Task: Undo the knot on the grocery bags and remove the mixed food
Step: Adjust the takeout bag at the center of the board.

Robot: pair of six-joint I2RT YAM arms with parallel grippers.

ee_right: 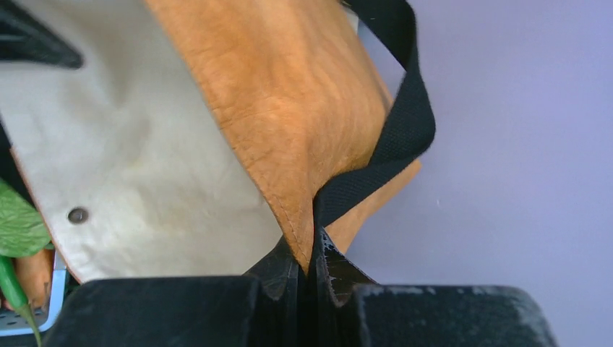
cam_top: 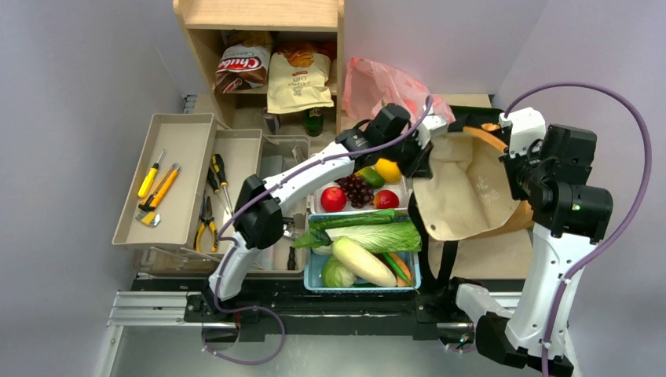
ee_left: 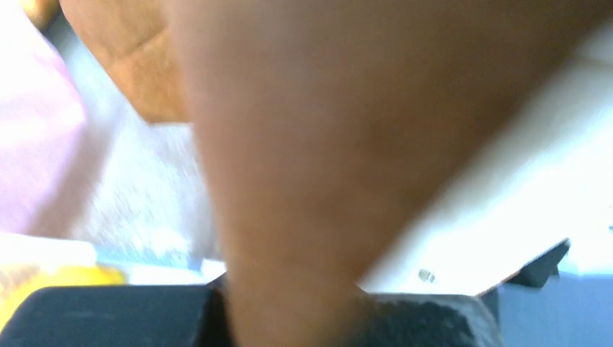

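Observation:
The brown grocery bag (cam_top: 463, 188) is held up open, its pale lining showing, with black straps (ee_right: 405, 123). My left gripper (cam_top: 415, 157) (ee_left: 289, 303) is shut on its left rim; blurred brown material (ee_left: 325, 144) fills that wrist view. My right gripper (cam_top: 510, 153) (ee_right: 309, 267) is shut on the right rim's brown edge (ee_right: 289, 108) together with a strap. The pink bag (cam_top: 377, 82) lies crumpled behind; its knot does not show. Apples (cam_top: 333, 199), grapes (cam_top: 357, 188), a cucumber (cam_top: 353, 221), napa cabbage (cam_top: 377, 236) and daikon (cam_top: 363, 261) lie left of the bag.
The produce lies in a white tray (cam_top: 318, 206) and a blue basket (cam_top: 310, 275). A wooden shelf (cam_top: 259, 16) at the back holds a "Chubs" bag (cam_top: 242, 69) and a tan snack bag (cam_top: 297, 82). Grey trays (cam_top: 169, 181) with hand tools stand at left.

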